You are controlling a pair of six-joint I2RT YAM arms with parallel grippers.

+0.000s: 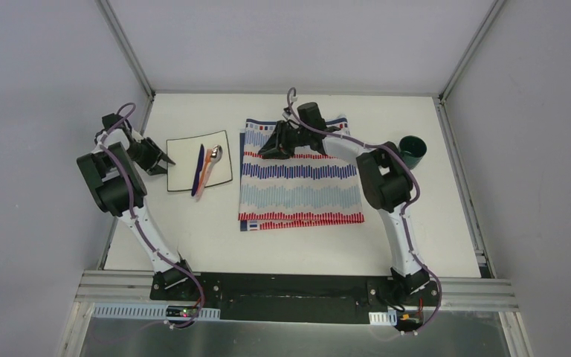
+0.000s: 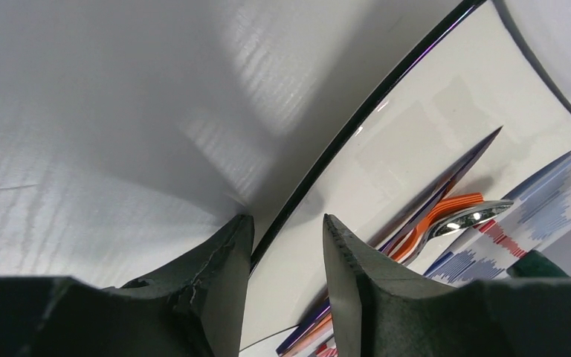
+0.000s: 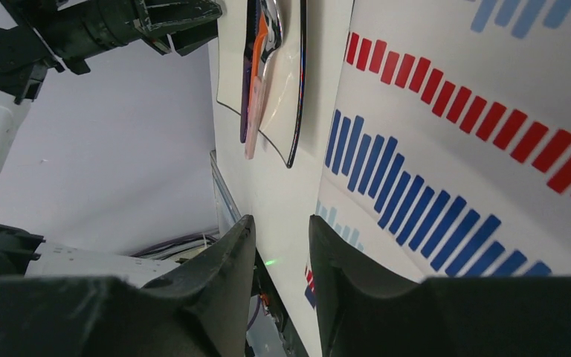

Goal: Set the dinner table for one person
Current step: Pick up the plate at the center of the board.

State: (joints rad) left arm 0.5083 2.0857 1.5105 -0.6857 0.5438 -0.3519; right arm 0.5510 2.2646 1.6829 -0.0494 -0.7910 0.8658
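Bench (image 1: 193,238), matte white with grey rails, lay in front of both arm bases and carried everything. A striped cloth (image 1: 301,186) lay at its middle. A white square plate (image 1: 182,160) sat just left of the cloth, holding a blue knife (image 1: 198,169), an orange fork and a silver spoon side by side. A dark green cup (image 1: 414,151) stood near the right rail. Left fingers (image 2: 215,268) straddled the plate's left rim, apart; they were not pinching it. Right fingers (image 3: 223,260) hung spread over the cloth's far left corner, gripping nothing.
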